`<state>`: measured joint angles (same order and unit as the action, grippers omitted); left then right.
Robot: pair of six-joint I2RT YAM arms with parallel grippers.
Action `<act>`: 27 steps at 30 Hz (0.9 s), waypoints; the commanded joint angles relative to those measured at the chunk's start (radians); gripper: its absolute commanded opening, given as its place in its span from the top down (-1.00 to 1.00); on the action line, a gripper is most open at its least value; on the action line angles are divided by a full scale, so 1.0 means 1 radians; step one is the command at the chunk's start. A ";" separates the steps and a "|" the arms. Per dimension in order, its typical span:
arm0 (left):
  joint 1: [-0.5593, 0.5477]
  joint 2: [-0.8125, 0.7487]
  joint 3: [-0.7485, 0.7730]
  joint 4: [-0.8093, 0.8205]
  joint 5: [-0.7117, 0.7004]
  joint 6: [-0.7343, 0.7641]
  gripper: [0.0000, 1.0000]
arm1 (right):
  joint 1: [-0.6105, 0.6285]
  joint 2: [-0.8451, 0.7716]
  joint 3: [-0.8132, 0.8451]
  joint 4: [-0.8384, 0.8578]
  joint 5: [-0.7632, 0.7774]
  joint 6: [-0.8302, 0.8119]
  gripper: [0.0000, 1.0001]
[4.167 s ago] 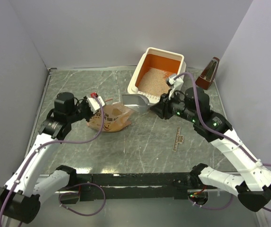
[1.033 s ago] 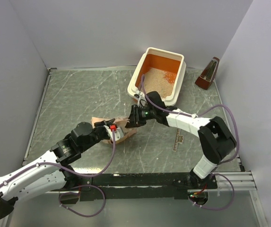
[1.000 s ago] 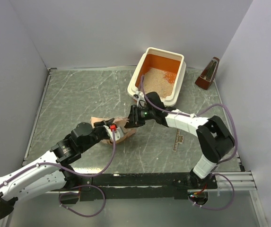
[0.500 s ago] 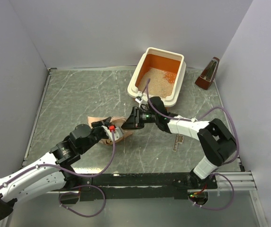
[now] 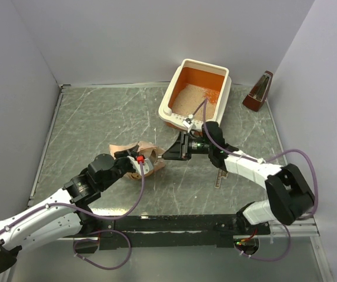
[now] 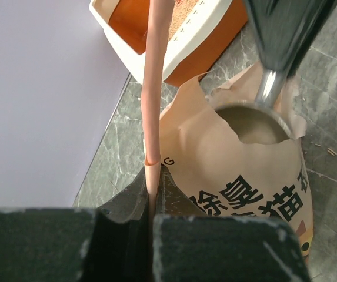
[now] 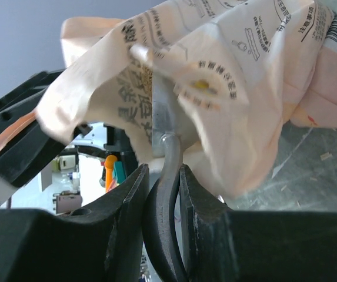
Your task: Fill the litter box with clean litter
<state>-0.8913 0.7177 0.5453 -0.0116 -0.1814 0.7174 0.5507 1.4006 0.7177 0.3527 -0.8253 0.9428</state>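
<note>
The litter box (image 5: 171,93), cream outside and orange inside, stands at the back of the table, with clean litter (image 5: 187,101) heaped in its near half. A peach-pink bag (image 5: 147,154) lies in front of it. My left gripper (image 5: 139,164) is shut on the bag's upper edge (image 6: 151,117) and holds the mouth up. My right gripper (image 7: 163,173) is shut on the handle of the grey metal scoop (image 7: 163,126). The scoop's bowl (image 6: 252,123) sits in the bag's torn mouth. In the top view my right gripper (image 5: 174,153) is just right of the bag.
A brown wedge-shaped object (image 5: 258,92) stands at the back right, beside the wall. A small wooden strip (image 5: 221,171) lies on the marbled table under my right forearm. Grey walls close in the left, back and right sides.
My right arm's elbow has swung down and to the right, and its gripper with the scoop has shifted slightly left at the bag's mouth. The left gripper and the bag have moved toward the front of the table.
</note>
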 commanded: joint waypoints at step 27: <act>-0.009 0.019 -0.005 0.168 0.095 -0.022 0.98 | -0.314 -0.336 -0.254 0.037 -0.233 0.030 1.00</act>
<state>-0.8917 0.7403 0.5392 0.0116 -0.1284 0.7136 0.2573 1.1179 0.4839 0.3107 -1.0019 0.9260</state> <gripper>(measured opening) 0.053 0.316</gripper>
